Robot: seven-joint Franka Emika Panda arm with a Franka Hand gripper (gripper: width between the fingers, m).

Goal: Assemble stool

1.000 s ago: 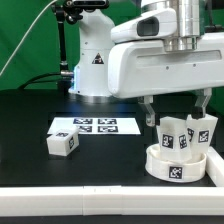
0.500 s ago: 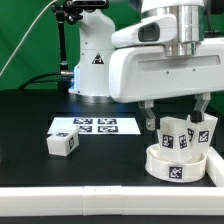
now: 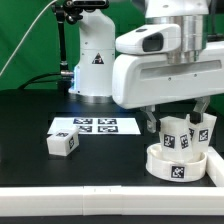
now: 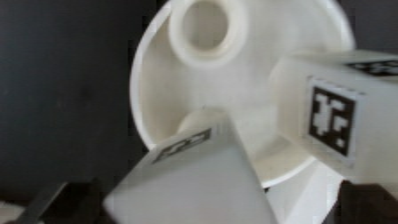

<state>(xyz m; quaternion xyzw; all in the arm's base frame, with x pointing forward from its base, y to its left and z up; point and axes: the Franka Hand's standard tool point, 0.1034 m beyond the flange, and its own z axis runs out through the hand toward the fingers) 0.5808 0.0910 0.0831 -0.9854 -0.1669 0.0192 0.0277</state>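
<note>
The round white stool seat lies on the black table at the exterior view's right, with two tagged white legs standing in it. My gripper hangs just over them, jaws wide apart with a finger on either side of one leg. Another tagged leg lies alone on the table at the exterior view's left. In the wrist view the seat fills the frame with its empty leg hole. One tagged leg and one blurred, very close leg stand on it. My gripper shows only as dark fingers at the edges.
The marker board lies flat on the table between the loose leg and the seat. The white robot base stands at the back, before a green backdrop. A pale strip runs along the table's front edge.
The arm's white body has shifted a little toward the exterior view's right and slightly down. The seat, the legs and the loose leg have not moved.
</note>
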